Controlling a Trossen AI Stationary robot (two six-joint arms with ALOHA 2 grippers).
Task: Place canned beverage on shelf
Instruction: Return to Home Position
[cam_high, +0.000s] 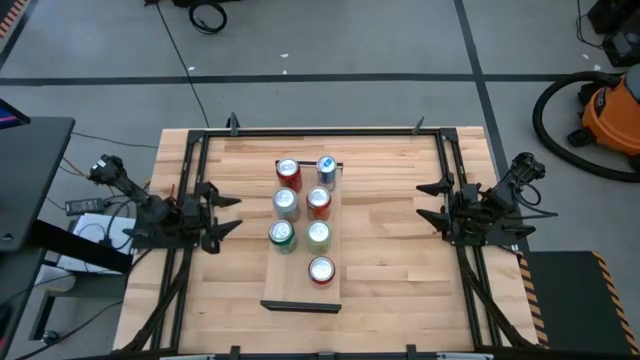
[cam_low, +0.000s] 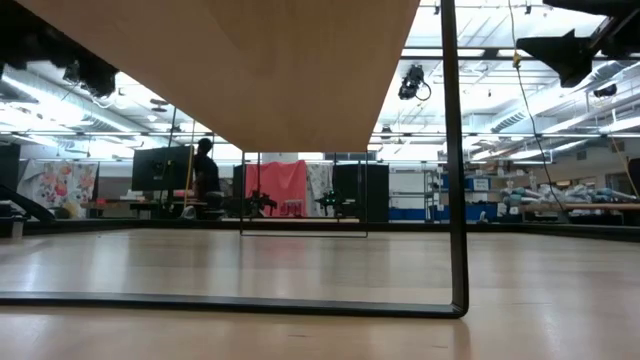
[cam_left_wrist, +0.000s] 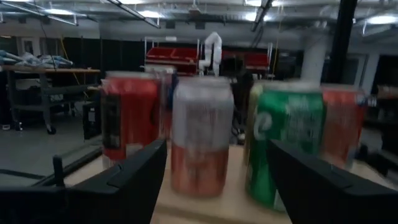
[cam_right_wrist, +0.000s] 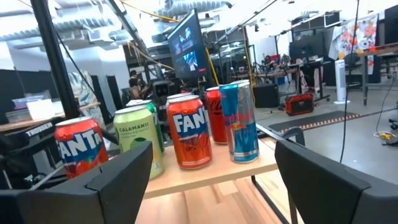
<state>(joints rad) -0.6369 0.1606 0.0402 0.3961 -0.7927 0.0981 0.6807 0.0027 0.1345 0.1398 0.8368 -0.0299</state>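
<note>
**Cans shelved, arms flanking the board.** A plank table carries the shelf down its middle. The board's long axis runs from the far edge toward the near edge, between the two arms. The left arm sits at the table's left side and the right arm at its right, each pointing inward at a long flank of the shelf.

The left gripper hangs spread wide and holding nothing, near the board's left edge. The right gripper, likewise spread and empty, stands farther from the right edge, so the left is the nearer of the pair. Neither touches the load.

Seven cans stand upright on the shelf in two files along its length, three on the left and four on the right. The orange can stands alone nearest the front, with a bare stretch of board between it and the near end.

From the left wrist, a red can, a silver can and a green can stand side by side ahead of the gripper. From the right wrist, the blue can marks the far end of the row.

With every can in sight on the board, the placing looks finished. What is left appears to be a straight pull back, each arm moving outward from the flank it faces, across the board's short axis. No can lies in either path.
</note>
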